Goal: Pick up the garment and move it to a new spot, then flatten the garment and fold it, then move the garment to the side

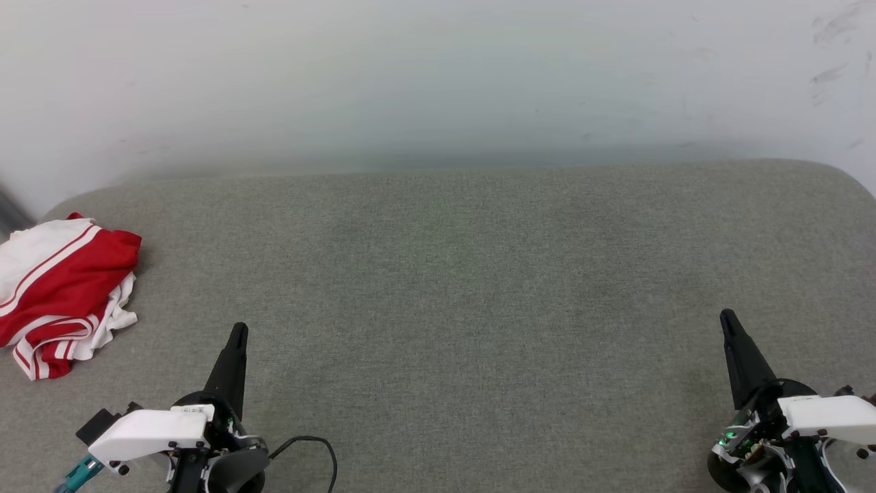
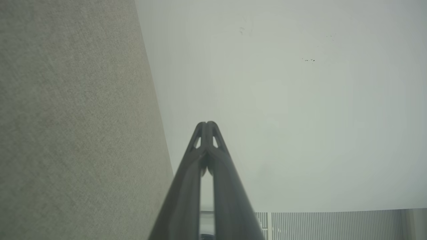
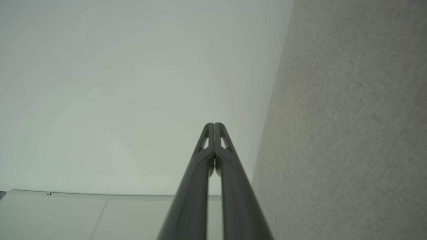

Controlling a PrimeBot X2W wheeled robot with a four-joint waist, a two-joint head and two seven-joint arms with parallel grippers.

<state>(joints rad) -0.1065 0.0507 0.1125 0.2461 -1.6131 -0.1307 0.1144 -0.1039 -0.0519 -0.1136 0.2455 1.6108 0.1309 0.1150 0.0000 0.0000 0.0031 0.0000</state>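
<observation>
Leftward, garment (image 1: 65, 294) seemingly bunched, apart from clenched left claw (image 1: 239, 331), right claw (image 1: 727, 319) clenched too

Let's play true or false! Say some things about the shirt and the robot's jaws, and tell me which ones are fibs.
1. The garment lies bunched up at the left side of the grey fabric surface. True.
2. The left jaws grip the garment. False: they are shut on nothing, apart from it.
3. The right jaws are shut. True.
4. The garment is blue. False: it is red and white.
</observation>
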